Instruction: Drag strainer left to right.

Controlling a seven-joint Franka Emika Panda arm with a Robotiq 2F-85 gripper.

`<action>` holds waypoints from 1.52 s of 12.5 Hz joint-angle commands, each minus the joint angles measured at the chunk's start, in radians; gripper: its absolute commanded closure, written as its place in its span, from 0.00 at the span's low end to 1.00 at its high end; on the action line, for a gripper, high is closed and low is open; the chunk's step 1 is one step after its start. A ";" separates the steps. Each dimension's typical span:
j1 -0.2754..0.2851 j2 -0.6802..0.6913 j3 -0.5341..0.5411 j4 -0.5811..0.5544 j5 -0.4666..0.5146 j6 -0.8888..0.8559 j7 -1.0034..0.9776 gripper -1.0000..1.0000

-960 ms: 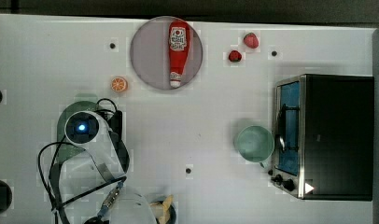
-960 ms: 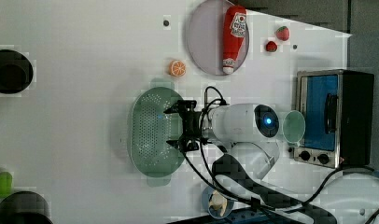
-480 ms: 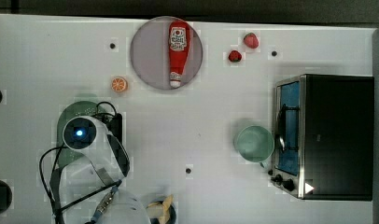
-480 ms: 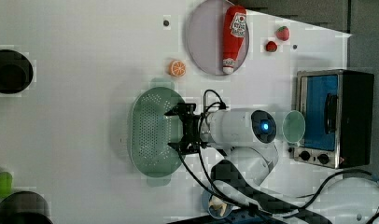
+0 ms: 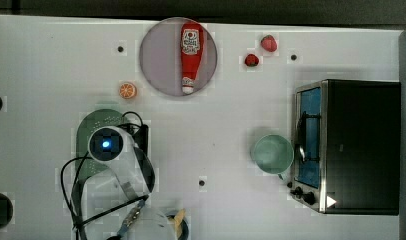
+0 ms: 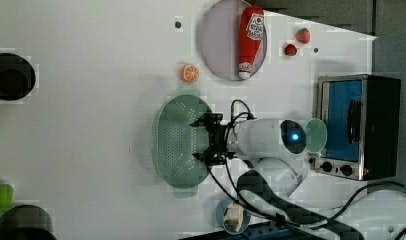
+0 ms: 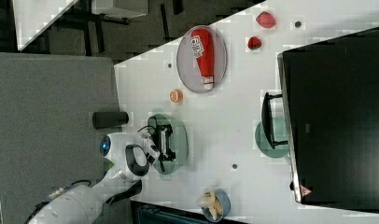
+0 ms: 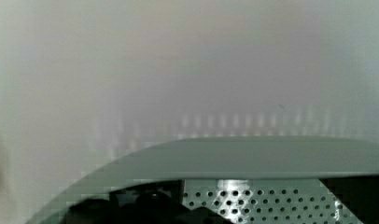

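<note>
the strainer (image 6: 178, 142) lies on the white table (image 6: 81, 125), at the top view's left, partly under the arm (image 5: 106, 145). in the left view it shows whole: a pale green oval dotted with holes, broad rim all round. the wrist view looks along its rim (image 8: 253, 156) with holes below.

the gripper (image 6: 203, 141) hangs over the strainer's right-hand side as the left view shows it, pointing into the bowl. its two dark fingers (image 6: 200, 123) stand wide apart, one toward each long end of the oval, with nothing between them. whether the tips touch the strainer i cannot tell. the white wrist with its blue light (image 6: 294, 136) reaches back toward the left view's right.

just above the strainer in the left view sits an orange slice (image 6: 190, 73). beyond it a grey plate (image 6: 216, 42) carries a ketchup bottle (image 6: 251, 35). two strawberries (image 6: 291, 49) lie near the plate. a round green bowl (image 5: 272, 154) stands well apart at the top view's right, just beside a toaster oven (image 5: 348, 145) with a blue door. between strainer and bowl the table is bare. a small blue dish (image 7: 213, 204) sits near the arm's base. dark cups (image 6: 11, 77) stand at the left view's left edge.
</note>
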 commanded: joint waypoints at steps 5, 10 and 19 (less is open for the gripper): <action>-0.119 -0.070 -0.126 -0.046 0.006 -0.015 -0.233 0.00; -0.150 -0.088 -0.218 -0.061 0.006 -0.019 -0.366 0.00; -0.159 -0.093 -0.389 -0.062 0.006 -0.003 -0.562 0.00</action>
